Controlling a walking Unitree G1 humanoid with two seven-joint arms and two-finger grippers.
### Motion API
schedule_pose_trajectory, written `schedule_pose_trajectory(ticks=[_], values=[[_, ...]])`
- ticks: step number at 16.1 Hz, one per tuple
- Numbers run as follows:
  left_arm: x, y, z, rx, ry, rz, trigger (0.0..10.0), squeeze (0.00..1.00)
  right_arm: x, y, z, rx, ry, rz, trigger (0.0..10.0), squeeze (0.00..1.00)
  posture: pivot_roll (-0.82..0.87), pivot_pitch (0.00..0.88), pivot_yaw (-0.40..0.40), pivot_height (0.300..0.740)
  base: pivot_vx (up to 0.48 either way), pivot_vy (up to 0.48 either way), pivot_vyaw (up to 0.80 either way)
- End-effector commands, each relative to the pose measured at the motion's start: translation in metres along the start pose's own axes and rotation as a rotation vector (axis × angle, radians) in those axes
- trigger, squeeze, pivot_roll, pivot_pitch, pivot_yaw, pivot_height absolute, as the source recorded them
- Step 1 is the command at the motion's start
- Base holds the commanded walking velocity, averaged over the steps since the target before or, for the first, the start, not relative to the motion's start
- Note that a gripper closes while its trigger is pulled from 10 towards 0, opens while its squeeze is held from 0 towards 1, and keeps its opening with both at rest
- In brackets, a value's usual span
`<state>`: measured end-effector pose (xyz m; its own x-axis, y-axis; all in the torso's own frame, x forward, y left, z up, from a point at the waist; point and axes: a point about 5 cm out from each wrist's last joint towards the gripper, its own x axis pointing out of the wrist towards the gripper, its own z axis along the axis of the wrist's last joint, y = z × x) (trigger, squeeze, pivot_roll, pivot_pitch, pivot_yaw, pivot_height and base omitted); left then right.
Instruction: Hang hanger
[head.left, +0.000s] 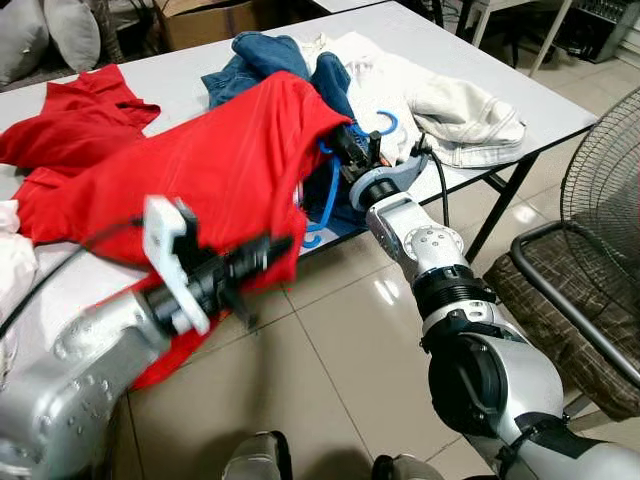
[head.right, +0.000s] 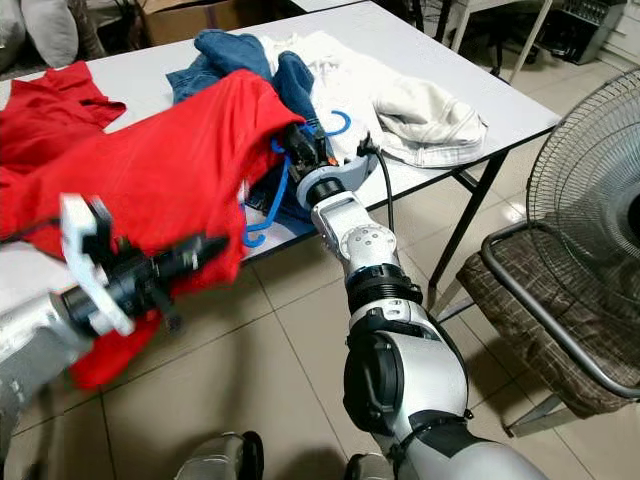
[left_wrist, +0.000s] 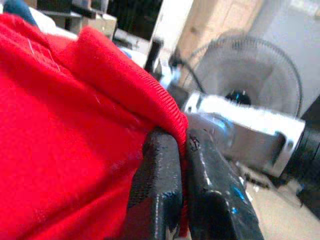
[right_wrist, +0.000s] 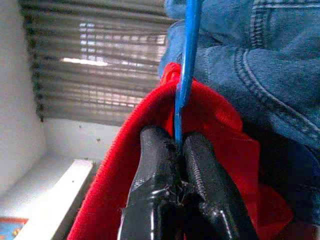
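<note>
Up close, right gripper (right_wrist: 178, 150) pinches blue hanger (right_wrist: 187, 70); left gripper (left_wrist: 184, 145) pinches red shirt (head.left: 200, 160) hem.

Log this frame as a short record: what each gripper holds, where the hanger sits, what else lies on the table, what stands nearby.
left gripper: shut on the hem of the red shirt, held off the table edge
right gripper: shut on the blue hanger, red cloth around its fingers
hanger position: by the table edge, partly under the red shirt, hook toward the white garment
table: also jeans and a white garment
nearby: fan, chair
</note>
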<state>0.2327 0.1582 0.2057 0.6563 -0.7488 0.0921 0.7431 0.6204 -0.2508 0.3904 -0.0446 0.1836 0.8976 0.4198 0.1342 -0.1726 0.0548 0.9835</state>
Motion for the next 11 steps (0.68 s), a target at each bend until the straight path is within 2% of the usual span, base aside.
schedule_pose_trajectory(ticks=[1,2,4,5,7,9,11], values=[[-0.001,-0.003,0.003,-0.008,-0.004,-0.006,0.0,0.00,0.016,0.027,-0.068,0.123,0.115,0.067,10.0,0.00,0.10,0.095,0.064,0.740,0.000,0.000,0.00],[0.001,-0.009,0.000,-0.032,0.011,-0.040,0.0,0.00,0.018,0.028,-0.074,0.137,0.112,0.036,10.0,0.00,0.10,0.095,0.066,0.740,0.000,0.000,0.00],[0.011,-0.026,0.004,-0.122,-0.074,-0.110,0.0,0.00,0.020,0.030,-0.089,0.123,0.130,0.015,10.0,0.00,0.10,0.093,0.062,0.740,0.000,0.000,0.00],[0.013,-0.028,0.007,-0.136,-0.087,-0.119,0.0,0.00,0.020,0.031,-0.094,0.104,0.138,0.007,10.0,0.00,0.10,0.094,0.060,0.740,0.000,0.000,0.00],[0.013,-0.029,0.005,-0.111,-0.040,-0.115,0.0,0.00,0.021,0.031,-0.100,0.073,0.149,-0.019,10.0,0.00,0.10,0.093,0.059,0.740,0.000,0.000,0.00],[0.017,-0.023,0.005,-0.078,-0.034,-0.030,0.0,0.00,0.022,0.033,-0.107,-0.035,0.174,-0.036,10.0,0.00,0.10,0.095,0.056,0.740,0.000,0.000,0.00],[0.026,-0.018,0.007,-0.061,-0.051,0.057,0.0,0.00,0.022,0.032,-0.114,-0.069,0.179,-0.070,10.0,0.00,0.10,0.095,0.052,0.740,0.000,0.000,0.00]])
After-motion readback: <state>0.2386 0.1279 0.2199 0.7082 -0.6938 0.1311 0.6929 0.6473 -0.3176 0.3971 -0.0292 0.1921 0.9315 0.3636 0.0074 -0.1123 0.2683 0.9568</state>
